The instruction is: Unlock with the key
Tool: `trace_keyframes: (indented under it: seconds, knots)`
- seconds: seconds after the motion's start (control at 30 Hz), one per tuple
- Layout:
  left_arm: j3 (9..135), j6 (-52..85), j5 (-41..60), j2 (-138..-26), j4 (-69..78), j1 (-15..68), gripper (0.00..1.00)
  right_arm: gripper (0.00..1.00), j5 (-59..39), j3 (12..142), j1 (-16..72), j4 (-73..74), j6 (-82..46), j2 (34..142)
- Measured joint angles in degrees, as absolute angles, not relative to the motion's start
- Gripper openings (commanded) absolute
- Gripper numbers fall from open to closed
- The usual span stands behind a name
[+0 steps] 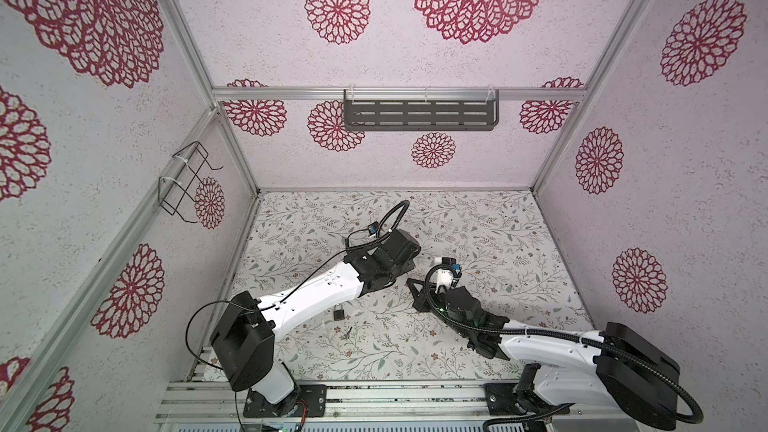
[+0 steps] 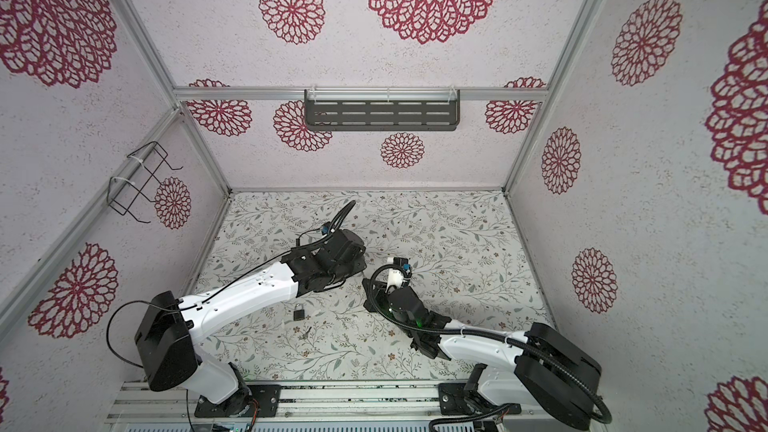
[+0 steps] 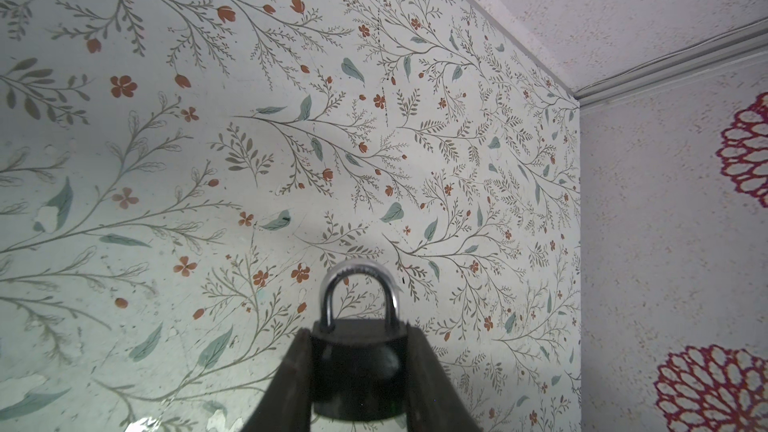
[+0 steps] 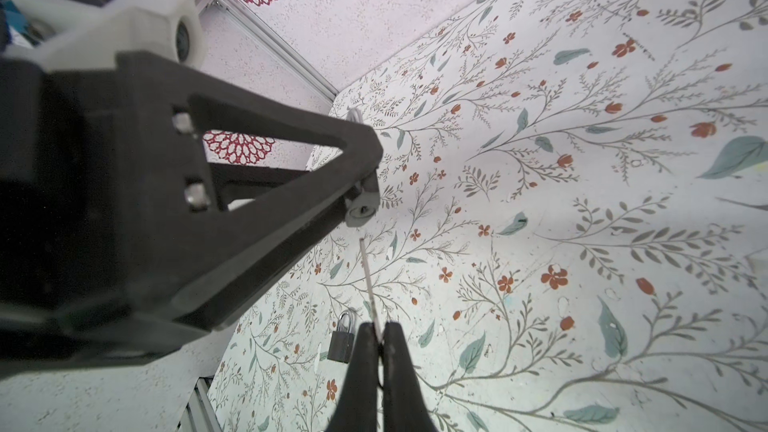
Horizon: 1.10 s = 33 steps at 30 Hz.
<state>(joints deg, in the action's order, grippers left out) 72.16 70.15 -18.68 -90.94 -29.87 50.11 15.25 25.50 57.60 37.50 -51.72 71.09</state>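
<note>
Right gripper (image 4: 377,328) clamps key (image 4: 369,280), lower centre of frame; left gripper (image 3: 357,330), part-closed, pinches padlock (image 3: 353,367). Risk: key skews in grip, misses keyhole (image 4: 359,211).

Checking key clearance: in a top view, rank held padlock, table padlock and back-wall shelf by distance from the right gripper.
1. Held padlock, in the left gripper, just ahead of the right gripper.
2. Table padlock, leftward on the table.
3. Shelf, high at the back.
</note>
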Motion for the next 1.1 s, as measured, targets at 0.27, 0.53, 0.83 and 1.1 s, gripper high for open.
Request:
trace_keyframes:
  seconds: [0.27, 0.53, 0.83, 1.1]
  knots:
    - [71.59, 70.15, -18.55, -89.91, -28.49, 50.15, 0.00, 0.00, 16.56, 27.42, 57.60, 37.93, -51.66, 72.34]
    - [71.46, 70.15, -18.28, -89.89, -27.73, 50.26, 0.00, 0.00, 17.63, 27.66, 57.60, 37.87, -51.68, 73.03]
    - [71.22, 70.13, -18.06, -89.89, -27.27, 50.26, 0.00, 0.00, 19.33, 27.94, 57.60, 36.86, -51.46, 73.03]
    - [71.22, 70.11, -18.06, -89.89, -26.35, 50.26, 0.00, 0.00, 19.49, 29.23, 57.60, 36.42, -51.07, 73.38]
